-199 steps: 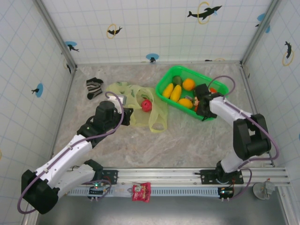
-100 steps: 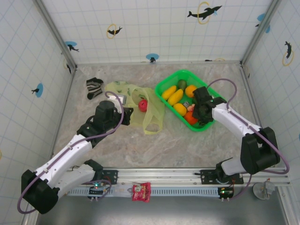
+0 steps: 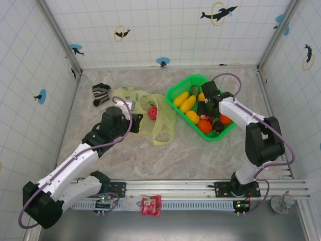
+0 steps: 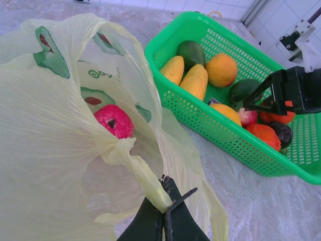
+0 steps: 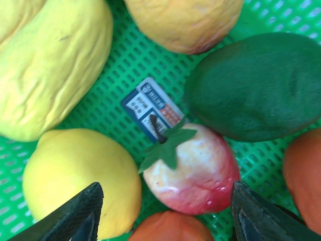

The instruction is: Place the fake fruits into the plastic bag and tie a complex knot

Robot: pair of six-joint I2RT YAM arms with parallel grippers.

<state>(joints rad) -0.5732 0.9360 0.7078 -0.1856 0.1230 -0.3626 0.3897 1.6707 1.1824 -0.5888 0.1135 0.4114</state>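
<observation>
Marbled grey table (image 3: 200, 155), striped sock (image 3: 101, 94) upper left, pale yellow-green plastic bag (image 3: 163, 125) centre, green basket (image 3: 179, 85) upper right.

White gridded walls (image 3: 165, 35) bear dark dolphin stickers (image 3: 218, 12) ringed in yellow; metal posts (image 3: 59, 35) mark the corners; the surface (image 3: 200, 160) is mottled grey-beige stone, evenly lit.

Some eleven fake fruits (image 3: 187, 103), one plastic bag (image 4: 50, 150), one basket (image 4: 230, 138), one sock (image 3: 101, 94)

Pale yellow-green plastic bag (image 4: 45, 150): cropped at left and bottom edges, left wrist view.
Bright green rigid basket (image 4: 210, 125): right end cropped.
Small blue-and-white printed label (image 5: 153, 108): text unreadable.
Round orange plastic fruit (image 5: 304, 186): mostly beyond right edge.
</observation>
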